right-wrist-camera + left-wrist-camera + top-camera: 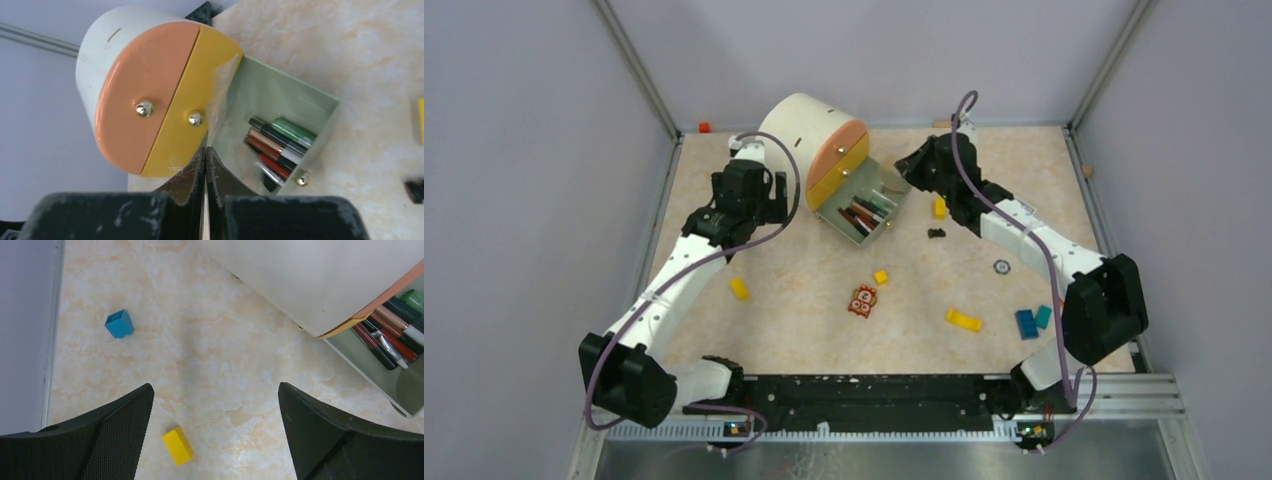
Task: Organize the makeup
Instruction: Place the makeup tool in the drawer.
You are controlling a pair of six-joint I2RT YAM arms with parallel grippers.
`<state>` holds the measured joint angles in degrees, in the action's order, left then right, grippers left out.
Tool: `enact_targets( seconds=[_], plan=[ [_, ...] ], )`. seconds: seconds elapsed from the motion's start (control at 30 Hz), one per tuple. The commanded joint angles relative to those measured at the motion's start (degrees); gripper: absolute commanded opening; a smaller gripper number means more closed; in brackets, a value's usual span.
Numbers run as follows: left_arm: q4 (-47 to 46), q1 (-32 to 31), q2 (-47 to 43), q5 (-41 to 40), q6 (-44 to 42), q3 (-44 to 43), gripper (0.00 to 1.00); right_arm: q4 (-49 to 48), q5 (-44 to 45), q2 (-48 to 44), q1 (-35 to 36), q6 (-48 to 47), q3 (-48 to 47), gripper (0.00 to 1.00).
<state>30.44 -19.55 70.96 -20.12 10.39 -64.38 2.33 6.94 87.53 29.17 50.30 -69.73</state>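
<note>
Left hand point(215, 388) agape; right hand point(205, 151) closed

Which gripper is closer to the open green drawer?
Right. The right gripper, shut, sits right beside the green drawer; the left gripper, open, stands apart, left of the cabinet.

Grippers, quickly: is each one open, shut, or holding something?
Left black two-finger gripper: open, empty.
Right black two-finger gripper: shut, holding a thin, see-through item.
</note>
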Motion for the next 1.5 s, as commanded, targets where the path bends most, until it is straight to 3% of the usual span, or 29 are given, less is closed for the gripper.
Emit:
enact_targets(
  seconds=[0.0,0.47,0.77,1.07,1.27,1.4,1.47],
  plan=[
    [-1.30,0.26,-3.28,-5.24,1.69,0.34,0.99,-6.27,3.63,3.44,3.28,2.95,-4.63,0.00],
    [-1.96,0.27,-4.64,-5.90,1.65,0.85,0.99,-6.55,5.53,15.90,8.91,8.44,-11.37,0.00],
    [-2.04,0.23,-4.61,-5.20,1.47,0.97,0.99,-6.90,1.49,21.80,10.19,10.18,-14.09,0.00],
    [-2.20,0.25,-4.27,-4.62,1.38,1.03,0.99,-6.57,0.11,24.10,10.78,10.33,-15.59,0.00],
    [-2.31,0.22,-4.33,-4.33,1.21,1.01,0.99,-3.91,6.66,22.31,10.59,7.10,-12.09,0.00],
    [-2.39,0.22,-4.53,-3.95,1.12,1.11,0.99,-4.16,9.48,20.27,8.76,5.47,-7.29,0.11],
    [-2.40,0.24,-4.51,-3.65,1.12,1.12,0.99,-4.08,9.42,19.46,7.65,4.44,-6.06,0.23]
  ],
)
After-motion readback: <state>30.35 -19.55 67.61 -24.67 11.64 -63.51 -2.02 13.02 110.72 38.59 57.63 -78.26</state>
